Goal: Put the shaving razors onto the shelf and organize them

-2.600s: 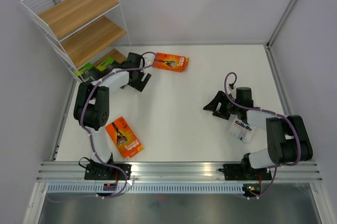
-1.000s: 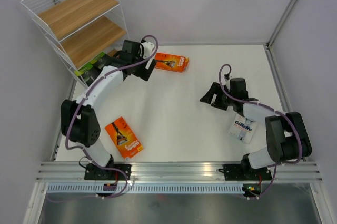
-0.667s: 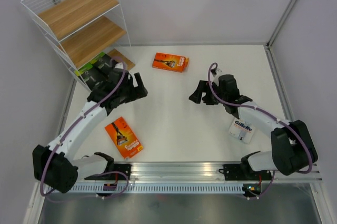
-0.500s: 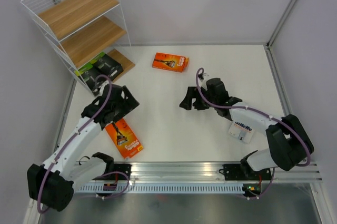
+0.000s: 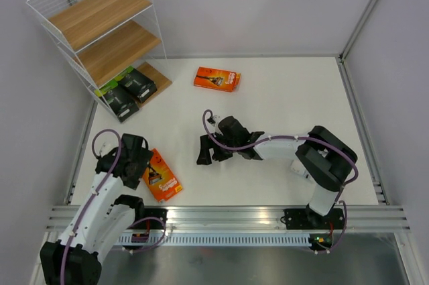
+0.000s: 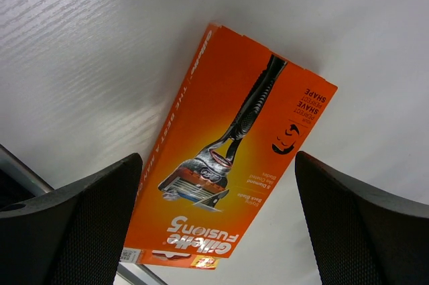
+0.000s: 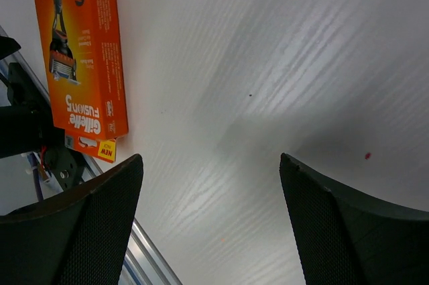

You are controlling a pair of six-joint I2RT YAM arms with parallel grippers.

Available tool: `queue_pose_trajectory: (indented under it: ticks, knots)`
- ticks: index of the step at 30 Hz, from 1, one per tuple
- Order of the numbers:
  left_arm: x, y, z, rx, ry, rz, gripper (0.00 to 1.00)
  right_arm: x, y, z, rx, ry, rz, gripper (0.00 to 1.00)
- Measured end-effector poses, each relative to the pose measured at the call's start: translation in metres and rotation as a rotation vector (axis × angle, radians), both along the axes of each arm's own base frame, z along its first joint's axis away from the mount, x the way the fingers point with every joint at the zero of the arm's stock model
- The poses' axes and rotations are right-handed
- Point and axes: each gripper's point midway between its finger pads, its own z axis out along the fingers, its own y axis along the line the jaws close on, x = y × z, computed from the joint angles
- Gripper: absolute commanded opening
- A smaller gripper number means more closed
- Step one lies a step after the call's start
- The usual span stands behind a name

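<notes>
The shelf (image 5: 107,13) stands at the back left, and two black razor packs with lime-green ends (image 5: 127,93) lie side by side on its bottom board. One orange razor pack (image 5: 216,78) lies at the back middle of the table. A second orange pack (image 5: 159,176) (image 6: 234,157) (image 7: 80,57) lies at the near left. My left gripper (image 5: 142,167) (image 6: 218,157) hangs open just above it, one finger on each side, not touching it. My right gripper (image 5: 208,153) (image 7: 209,157) is open over bare table, right of that pack. The white-and-blue pack is almost wholly hidden by the right arm.
A metal rail (image 5: 228,216) runs along the near table edge, close to the near orange pack. Grey walls and corner posts (image 5: 365,10) close the back and sides. The right arm (image 5: 281,145) stretches low across the table's middle.
The left arm has pulled back from the shelf to the near orange pack, leaving both black packs uncovered. The right arm has swung left across the table. Both grippers stay open.
</notes>
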Motion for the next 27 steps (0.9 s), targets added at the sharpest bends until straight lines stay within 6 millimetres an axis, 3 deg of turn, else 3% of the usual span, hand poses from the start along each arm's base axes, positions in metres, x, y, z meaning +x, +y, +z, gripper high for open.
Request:
queue_pose_trajectory:
  ticks: [4,9,12,15,18,22,27]
  knots:
    - [0.001,0.005,-0.006,0.025,0.003,0.020,1.00,-0.002,0.013,0.004,0.030,0.006,0.001,0.89]
    - [0.006,-0.011,-0.045,-0.034,0.015,-0.063,0.94,0.006,0.022,0.012,0.070,0.006,-0.032,0.89]
    - [0.039,-0.032,-0.036,-0.117,-0.164,-0.142,0.90,0.009,0.022,0.012,0.068,0.001,-0.045,0.90]
    - [0.051,-0.047,-0.030,-0.143,-0.236,-0.237,0.83,0.014,0.019,0.011,0.055,-0.009,-0.072,0.91]
    - [0.059,-0.058,-0.029,-0.143,-0.254,-0.317,0.80,0.018,0.011,0.008,0.049,-0.004,-0.113,0.92]
    - [0.082,-0.078,-0.033,-0.142,-0.212,-0.436,0.80,0.033,-0.022,0.000,0.042,0.023,-0.216,0.92]
    - [0.131,-0.139,-0.032,-0.177,-0.214,-0.700,0.81,0.061,-0.050,-0.003,0.041,0.029,-0.315,0.92]
